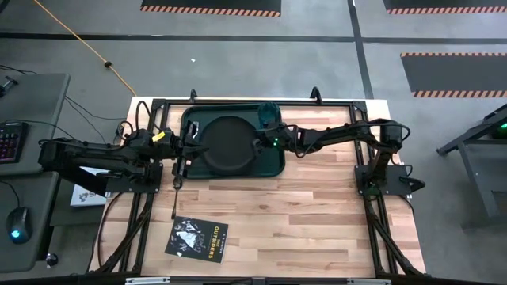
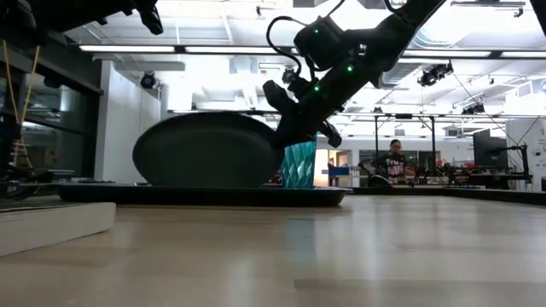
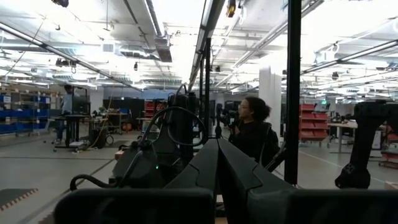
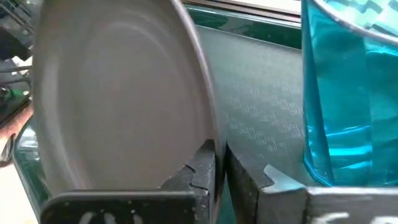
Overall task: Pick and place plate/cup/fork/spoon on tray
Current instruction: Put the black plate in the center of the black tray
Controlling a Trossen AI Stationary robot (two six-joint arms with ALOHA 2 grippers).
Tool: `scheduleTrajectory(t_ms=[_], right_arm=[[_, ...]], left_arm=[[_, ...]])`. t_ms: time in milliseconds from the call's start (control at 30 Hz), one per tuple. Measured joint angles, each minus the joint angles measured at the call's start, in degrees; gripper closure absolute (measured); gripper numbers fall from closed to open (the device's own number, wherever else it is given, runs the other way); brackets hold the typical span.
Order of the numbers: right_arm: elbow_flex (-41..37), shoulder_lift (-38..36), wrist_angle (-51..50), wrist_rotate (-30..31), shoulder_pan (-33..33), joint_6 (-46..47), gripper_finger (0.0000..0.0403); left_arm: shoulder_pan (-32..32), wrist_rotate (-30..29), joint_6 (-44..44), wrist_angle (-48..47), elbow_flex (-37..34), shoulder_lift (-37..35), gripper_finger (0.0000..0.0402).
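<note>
Plate [image 1: 228, 145] rim pinched by right end effector [image 1: 258, 146], tilted over tray [image 1: 273, 167], cup [image 1: 267, 115] half hidden

cup [image 4: 348, 93]: cut off by frame edge | plate [image 2: 209, 149]: tilted (far rim hidden)

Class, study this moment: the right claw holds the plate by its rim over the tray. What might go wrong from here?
1. The right claw pinches only the thin rim of the plate, which is tilted in the low view; it might slip and drop onto the tray.
2. The cup stands close by the claw; the plate or claw could knock it over.
</note>
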Motion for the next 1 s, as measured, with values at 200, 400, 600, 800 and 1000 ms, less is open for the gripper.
scheduleTrajectory(t_ms=[200,400,600,800,1000], right_arm=[[0.0,0.0,-0.9,-0.1,0.0,0.1,0.0365],[0.0,0.0,-2.1,-0.1,0.0,0.0,0.0347],[0.0,0.0,-3.7,-0.1,0.0,-0.1,0.0336],[0.0,0.0,-4.5,-0.1,0.0,0.1,0.0335],[0.0,0.4,-4.6,-0.1,0.0,0.9,0.0335]], left_arm=[[0.0,0.0,0.0,0.0,0.0,0.0,0.0401],[0.0,0.0,0.0,0.0,0.0,0.0,0.0402],[0.0,0.0,0.0,0.0,0.0,0.0,0.0401],[0.0,0.0,0.0,0.0,0.0,0.0,0.0401],[0.0,0.0,0.0,0.0,0.0,0.0,0.0402]])
